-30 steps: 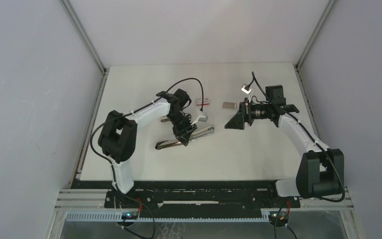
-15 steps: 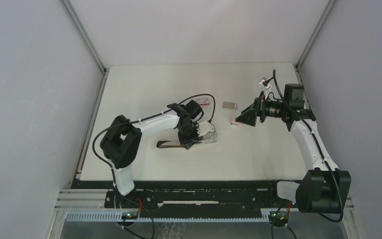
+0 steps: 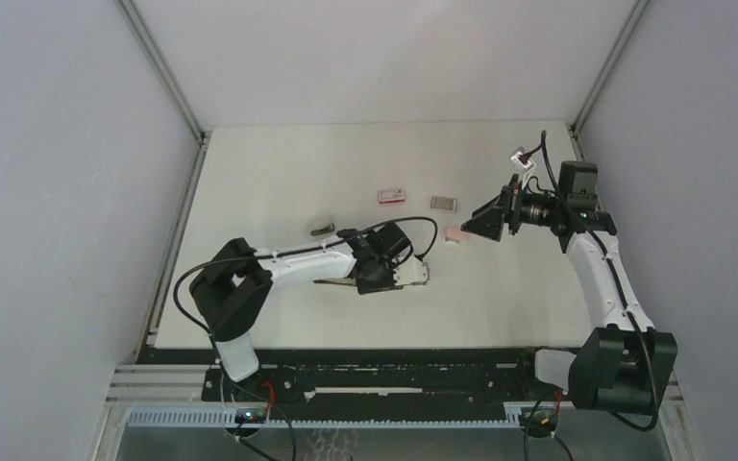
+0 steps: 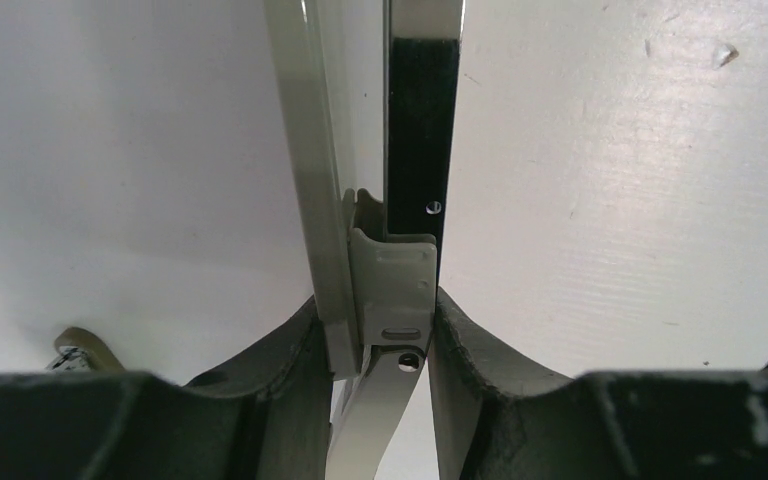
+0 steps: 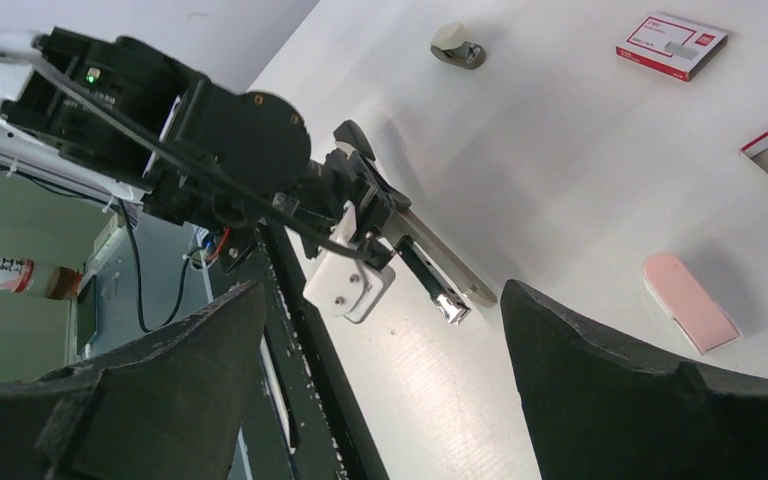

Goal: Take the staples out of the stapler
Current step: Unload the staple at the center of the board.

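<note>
The stapler (image 3: 332,281) lies on the table under my left forearm. My left gripper (image 3: 363,279) is shut on its hinge end. In the left wrist view my gripper (image 4: 380,345) pinches the grey hinge bracket, and the stapler's metal arm (image 4: 305,150) and black base (image 4: 420,120) run away from it, slightly parted. My right gripper (image 3: 485,223) is open and empty, above the table at the right. In the right wrist view (image 5: 380,300) it looks toward the stapler (image 5: 440,275). No staple strips show.
A red-and-white box (image 3: 392,196) and a grey tray with a red edge (image 3: 443,203) lie at the back middle. A pink piece (image 3: 455,234) lies by my right gripper. A small grey tool (image 3: 323,229) lies left of centre.
My left arm has turned and lowered the stapler flat onto the table. My right gripper has drawn back to the right, and the pink piece now shows on the table.
</note>
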Motion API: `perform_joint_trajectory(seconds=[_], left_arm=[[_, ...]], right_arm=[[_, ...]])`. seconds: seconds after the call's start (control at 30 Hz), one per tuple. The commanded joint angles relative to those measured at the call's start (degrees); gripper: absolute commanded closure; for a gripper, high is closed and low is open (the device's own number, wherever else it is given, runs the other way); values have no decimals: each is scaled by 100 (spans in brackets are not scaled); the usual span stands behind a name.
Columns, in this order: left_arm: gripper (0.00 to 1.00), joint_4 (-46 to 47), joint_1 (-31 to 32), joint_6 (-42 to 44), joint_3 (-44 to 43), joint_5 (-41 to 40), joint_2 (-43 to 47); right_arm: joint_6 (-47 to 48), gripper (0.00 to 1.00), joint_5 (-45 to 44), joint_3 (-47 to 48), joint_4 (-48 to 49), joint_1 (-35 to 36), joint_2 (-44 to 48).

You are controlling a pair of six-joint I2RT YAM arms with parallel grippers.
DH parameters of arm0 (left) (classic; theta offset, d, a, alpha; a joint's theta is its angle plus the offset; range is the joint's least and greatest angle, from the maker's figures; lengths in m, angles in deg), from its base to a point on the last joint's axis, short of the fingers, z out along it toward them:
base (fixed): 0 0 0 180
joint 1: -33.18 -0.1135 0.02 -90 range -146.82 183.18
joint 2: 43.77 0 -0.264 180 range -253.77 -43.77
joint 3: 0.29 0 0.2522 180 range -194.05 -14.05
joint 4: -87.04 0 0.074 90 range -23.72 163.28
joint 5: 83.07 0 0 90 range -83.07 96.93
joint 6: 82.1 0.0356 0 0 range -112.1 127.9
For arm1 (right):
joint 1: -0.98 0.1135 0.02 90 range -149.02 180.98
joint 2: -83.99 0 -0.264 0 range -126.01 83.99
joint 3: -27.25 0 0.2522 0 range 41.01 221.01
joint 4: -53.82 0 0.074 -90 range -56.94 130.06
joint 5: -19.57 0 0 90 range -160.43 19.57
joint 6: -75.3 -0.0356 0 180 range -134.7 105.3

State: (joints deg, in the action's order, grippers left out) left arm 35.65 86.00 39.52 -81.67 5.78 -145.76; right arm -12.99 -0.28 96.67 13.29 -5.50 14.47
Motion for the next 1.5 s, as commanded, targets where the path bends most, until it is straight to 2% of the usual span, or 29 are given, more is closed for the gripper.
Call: perform_joint_trajectory(seconds=[0.0, 0.23, 0.73, 0.97, 1.13, 1.33, 1.47], left_arm=[[100, 689, 198, -94, 218, -817, 476], [100, 1353, 683, -20, 615, -1803, 419], [100, 1718, 923, -85, 809, -2011, 286], [100, 2336, 1026, -55, 1130, -2577, 353], [100, 2523, 1368, 161, 1281, -3180, -59], [100, 2506, 1297, -57, 1160, -3079, 58], [100, 2117, 968, -340, 914, -2554, 174]], right_arm=[[-71, 13, 227, 116, 226, -123, 214], [-98, 13, 329, 112, 218, -255, 228], [-90, 13, 445, 112, 192, -358, 229], [-97, 13, 482, 112, 194, -388, 237], [-101, 13, 507, 111, 195, -407, 228], [-80, 13, 558, 112, 164, -433, 232], [-92, 13, 587, 110, 164, -442, 215]])
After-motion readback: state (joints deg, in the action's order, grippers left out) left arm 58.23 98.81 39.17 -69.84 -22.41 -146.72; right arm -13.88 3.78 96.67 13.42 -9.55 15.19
